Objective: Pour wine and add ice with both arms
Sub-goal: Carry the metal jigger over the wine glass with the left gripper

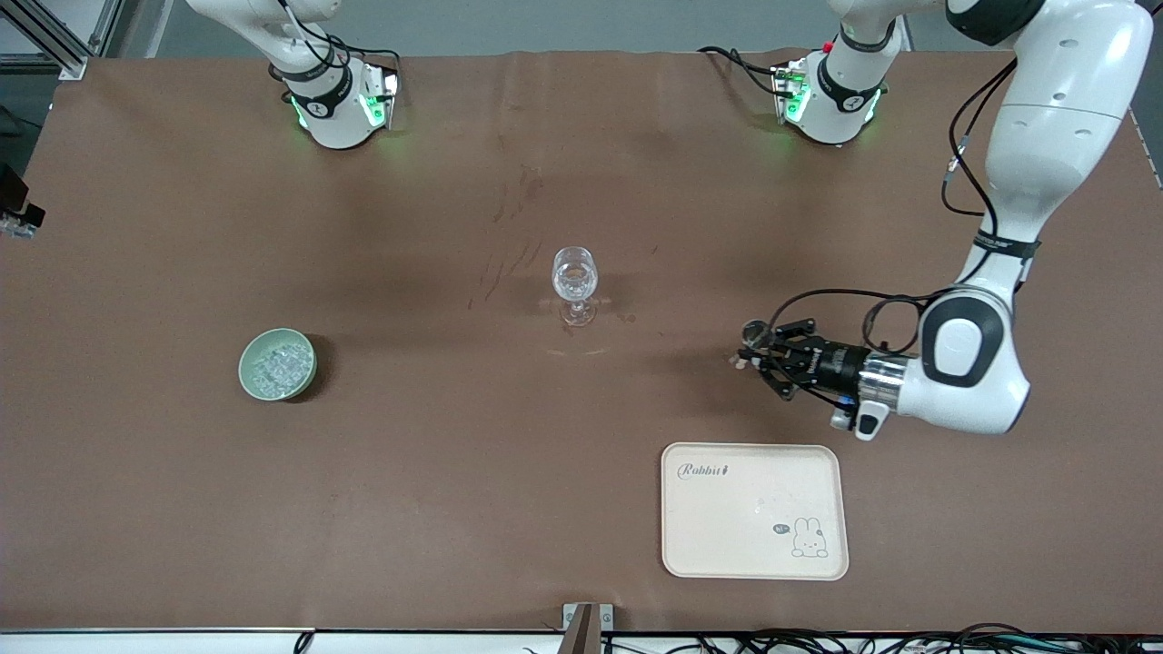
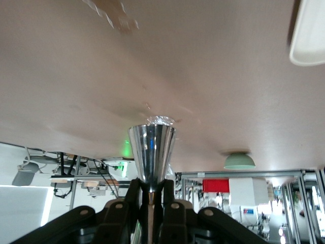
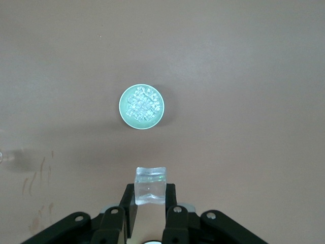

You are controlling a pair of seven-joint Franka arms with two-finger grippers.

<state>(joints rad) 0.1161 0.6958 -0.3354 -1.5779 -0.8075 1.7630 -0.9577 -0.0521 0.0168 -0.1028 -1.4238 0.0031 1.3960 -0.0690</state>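
In right pincer (image 3: 151,202), clear ice cube (image 3: 151,184)

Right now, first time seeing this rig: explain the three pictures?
Two white robot arms, each ending in a two-finger pincer. The wide picture looks down from across the table; the other two come from wrist cameras. On the brown table: a stemmed wine glass mid-table, a pale green bowl of ice toward the right arm's end, a cream rabbit-print tray nearest the camera. The left pincer, over the table between glass and tray, is shut on a shiny metal cone cup. The right pincer, just in view at the wide picture's left edge, is shut on one ice cube, over the table, bowl below its camera.
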